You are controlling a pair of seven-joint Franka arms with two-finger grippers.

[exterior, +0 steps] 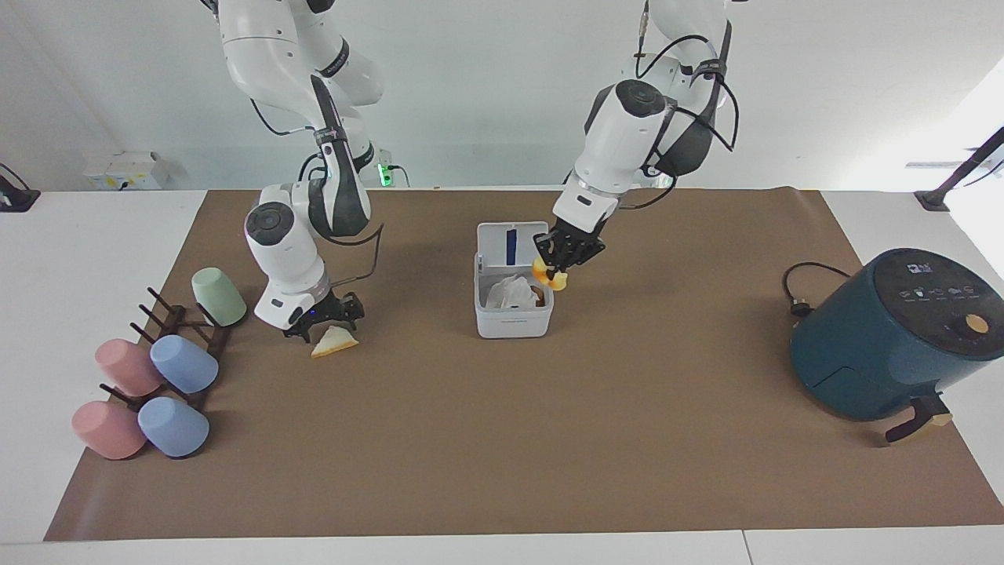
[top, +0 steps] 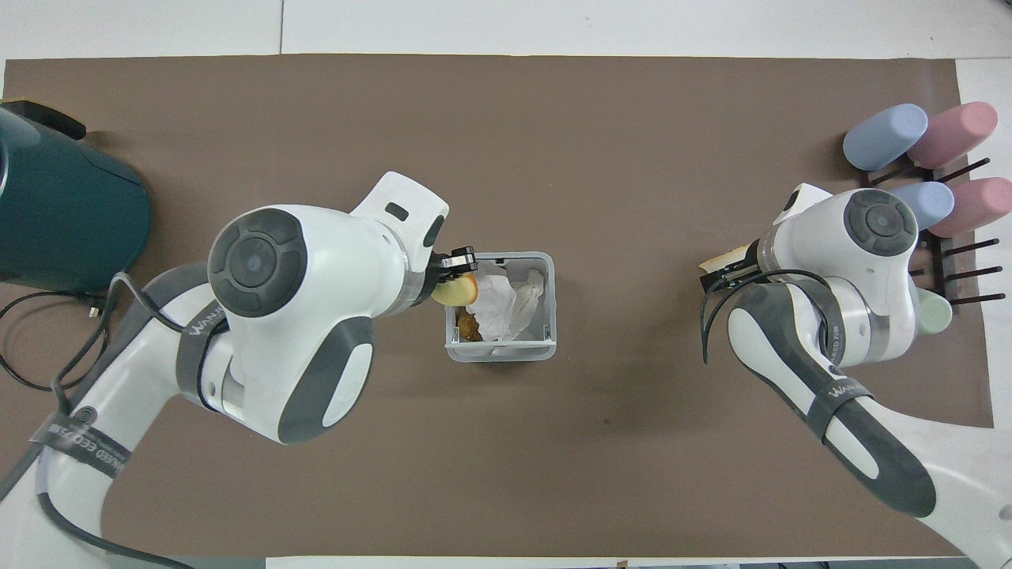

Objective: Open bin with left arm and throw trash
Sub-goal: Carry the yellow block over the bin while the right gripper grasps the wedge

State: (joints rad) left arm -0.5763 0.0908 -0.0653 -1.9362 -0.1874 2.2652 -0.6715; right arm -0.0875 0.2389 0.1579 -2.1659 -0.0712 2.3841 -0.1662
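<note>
The white-grey bin [exterior: 514,322] stands mid-table with its lid [exterior: 511,242] hinged upright. A crumpled white tissue [exterior: 508,292] lies inside it, also seen in the overhead view [top: 506,300]. My left gripper [exterior: 558,259] is shut on the rounded yellow block [exterior: 548,275] and holds it over the bin's rim toward the left arm's end; the block also shows from overhead [top: 455,292]. My right gripper [exterior: 323,320] is open, low over the table, right at the pale bread wedge [exterior: 335,341], which lies on the mat.
A dark teal air fryer [exterior: 886,337] with its cable stands at the left arm's end. A rack of pastel cups [exterior: 157,377] and a green cup [exterior: 218,297] sit at the right arm's end, close to my right arm.
</note>
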